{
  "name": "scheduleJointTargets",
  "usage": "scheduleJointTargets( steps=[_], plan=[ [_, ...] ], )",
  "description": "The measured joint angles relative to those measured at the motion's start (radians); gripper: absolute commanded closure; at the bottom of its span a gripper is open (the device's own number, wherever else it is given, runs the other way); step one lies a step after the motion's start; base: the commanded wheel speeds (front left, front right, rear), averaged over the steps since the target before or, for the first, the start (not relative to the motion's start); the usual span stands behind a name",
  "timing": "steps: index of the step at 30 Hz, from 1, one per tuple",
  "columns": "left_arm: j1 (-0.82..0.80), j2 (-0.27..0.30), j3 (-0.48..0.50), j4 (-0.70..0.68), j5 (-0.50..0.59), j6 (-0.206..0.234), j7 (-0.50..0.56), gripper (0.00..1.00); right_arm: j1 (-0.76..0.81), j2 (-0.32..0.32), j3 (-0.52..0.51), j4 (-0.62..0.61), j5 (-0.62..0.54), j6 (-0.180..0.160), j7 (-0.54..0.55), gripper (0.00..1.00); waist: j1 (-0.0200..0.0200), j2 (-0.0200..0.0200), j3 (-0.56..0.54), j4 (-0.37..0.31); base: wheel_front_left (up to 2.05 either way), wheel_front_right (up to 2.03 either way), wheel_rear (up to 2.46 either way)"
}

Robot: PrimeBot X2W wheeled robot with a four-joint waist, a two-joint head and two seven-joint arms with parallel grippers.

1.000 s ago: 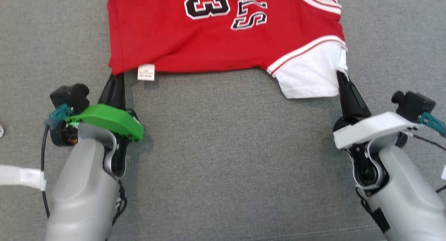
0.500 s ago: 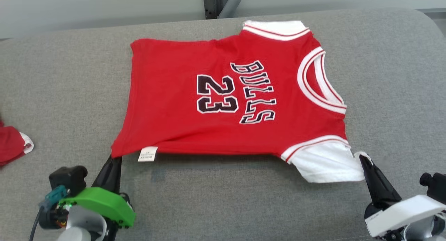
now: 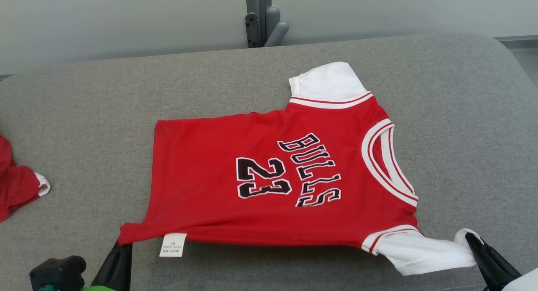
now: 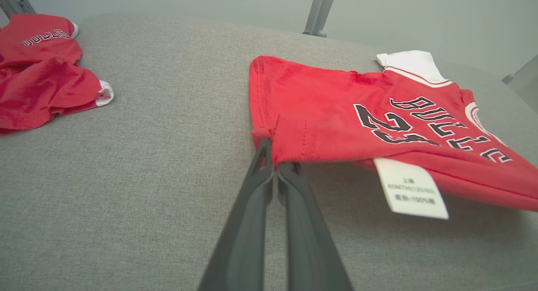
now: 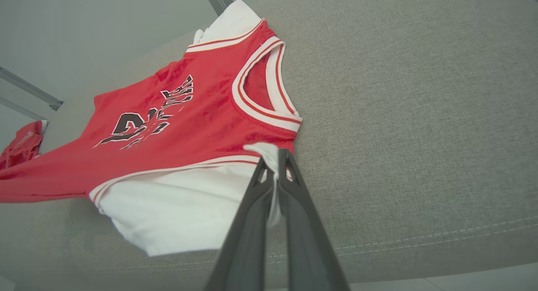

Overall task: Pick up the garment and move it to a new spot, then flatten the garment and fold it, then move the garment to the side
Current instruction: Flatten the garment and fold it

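- Left end effector (image 4: 271, 154): closed, pinching the garment (image 3: 252, 186) at its hem corner.
- Right end effector (image 5: 275, 158): closed on the white sleeve (image 5: 176, 207) edge.
- Garment spread on grey bench (image 3: 84, 114), near edge lifted.
- Left wrist view: second red garment (image 4: 38, 68), lettering visible; head view catches its edge.

The near hem corner of the red basketball jersey with white sleeves (image 3: 218, 186) hides the left gripper (image 4: 273, 152) fingertips. Print on its white fabric label (image 3: 172, 245) is too small to read. Left of the jersey, a crumpled second red garment (image 3: 17, 190) is cut by the head view's edge. Near the jersey's sleeve, the right gripper (image 3: 473, 240) body runs off the bottom corner.
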Motion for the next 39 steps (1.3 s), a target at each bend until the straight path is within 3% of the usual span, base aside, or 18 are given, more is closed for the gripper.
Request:
scheduleJointTargets(
  steps=[6, 11, 17, 18, 26, 38, 39],
  plan=[
    [0.014, 0.012, -0.005, -0.032, 0.002, 0.010, 0.033, 1.00, -0.016, 0.035, -0.040, -0.037, -0.038, 0.000, 0.075, 1.00, 0.0000, 0.0000, 0.001, 0.001, 0.00, 0.00, 0.00],
    [-0.017, 0.024, -0.018, -0.008, 0.001, -0.008, 0.052, 1.00, -0.068, 0.027, -0.027, -0.023, -0.064, 0.000, 0.129, 1.00, 0.0000, 0.0000, 0.018, -0.001, 0.00, 0.00, 0.00],
    [-0.115, 0.029, -0.047, 0.048, -0.004, -0.049, 0.071, 1.00, -0.220, -0.037, 0.039, 0.044, -0.053, 0.000, 0.155, 1.00, 0.0000, 0.0000, 0.067, -0.007, 0.00, 0.00, 0.00],
    [-0.172, 0.028, -0.048, 0.085, -0.007, -0.060, 0.077, 1.00, -0.316, -0.090, 0.072, 0.090, -0.049, 0.000, 0.159, 1.00, 0.0000, 0.0000, 0.101, -0.009, 0.00, 0.00, 0.00],
    [-0.270, 0.015, -0.052, 0.196, -0.025, -0.085, 0.076, 1.00, -0.550, -0.158, 0.176, 0.285, -0.008, 0.000, 0.119, 1.00, 0.0001, 0.0000, 0.209, -0.011, 0.00, 0.00, 0.00],
    [-0.324, -0.026, -0.078, 0.328, -0.062, -0.131, 0.041, 1.00, -0.671, -0.220, 0.291, 0.505, 0.040, 0.000, -0.046, 1.00, 0.0001, 0.0000, 0.295, 0.017, 0.00, 0.00, 0.00],
    [-0.330, -0.031, -0.079, 0.335, -0.062, -0.134, 0.031, 0.89, -0.674, -0.222, 0.297, 0.512, 0.044, 0.000, -0.067, 1.00, 0.0001, 0.0000, 0.295, 0.019, 0.00, 0.00, 0.00]
  ],
)
